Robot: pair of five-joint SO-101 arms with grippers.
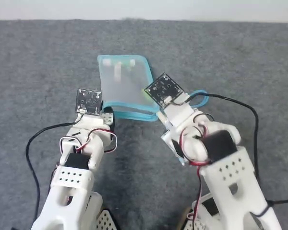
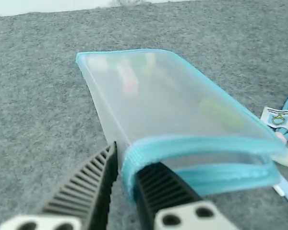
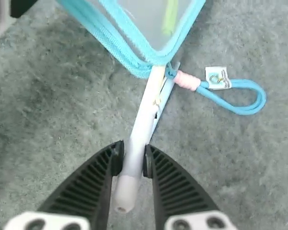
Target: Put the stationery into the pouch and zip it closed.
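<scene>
You had the table covered edge to edge in a grey, felt-like mat [image 1: 38,62], with a pale strip of wall [image 1: 144,9] running along its far side. The pouch [image 1: 122,86], translucent with a light blue zipper rim, lay flat on the mat just ahead of both arms, its mouth turned toward them. Through its wall you could make out blurred white, pink and green shapes resting inside.

Your left gripper [image 2: 126,158] was pinching the near corner of the pouch's blue rim, one finger on each side of the edge.

Your right gripper [image 3: 133,147] was clamped on a white pen [image 3: 141,124], which lay low over the mat with its far end at the other corner of the mouth, beside the zipper pull. A blue cord loop [image 3: 240,98] with a small tag [image 3: 216,76] trailed from that corner across the mat.
</scene>
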